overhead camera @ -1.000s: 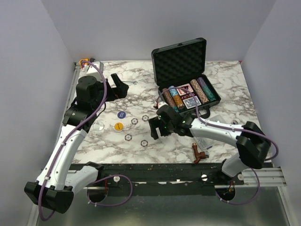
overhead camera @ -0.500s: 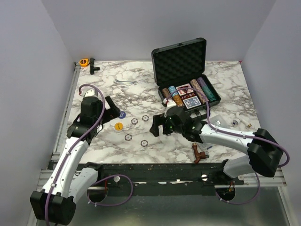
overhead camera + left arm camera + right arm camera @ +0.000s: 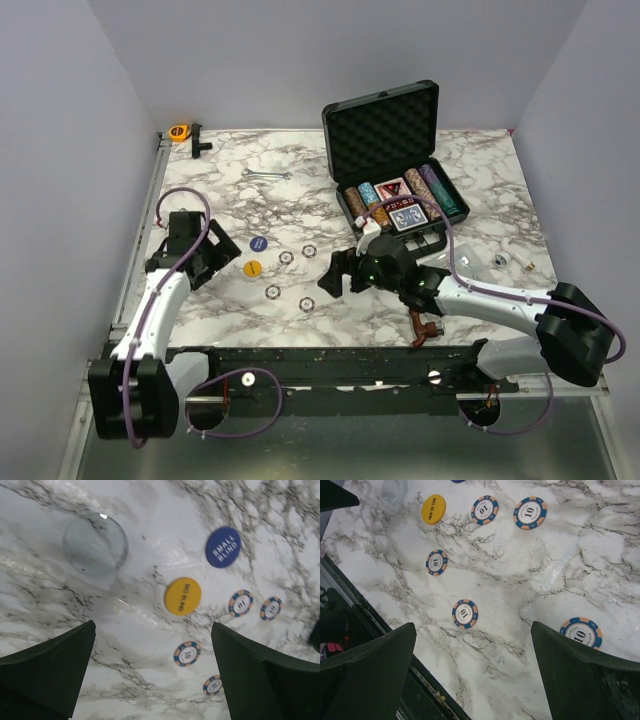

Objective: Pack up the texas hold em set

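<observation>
The black briefcase (image 3: 383, 128) stands open at the back right, with its bumpy foam lid up. Rows of striped chips (image 3: 368, 205) and two card decks (image 3: 403, 215) fill its tray. A blue disc (image 3: 258, 242) and a yellow disc (image 3: 253, 267) lie at centre left, beside several loose chips (image 3: 286, 257). My left gripper (image 3: 224, 254) is open and empty, just left of the discs. In its wrist view, the gripper (image 3: 152, 670) hovers over marble near a chip (image 3: 187, 653). My right gripper (image 3: 333, 272) is open and empty, right of the loose chips. Its wrist view shows the gripper (image 3: 472, 675) below a chip (image 3: 465, 614).
A clear round lid (image 3: 95, 545) lies left of the discs. A brown pipe fitting (image 3: 425, 326) and a clear box (image 3: 441, 300) lie under the right arm. An orange tape measure (image 3: 180, 131) and a wrench (image 3: 265, 175) lie at the back left. The black front rail (image 3: 385, 645) borders the table.
My left arm has pulled back from the far left corner towards the near left, beside the discs. My right gripper has risen slightly, staying open.
</observation>
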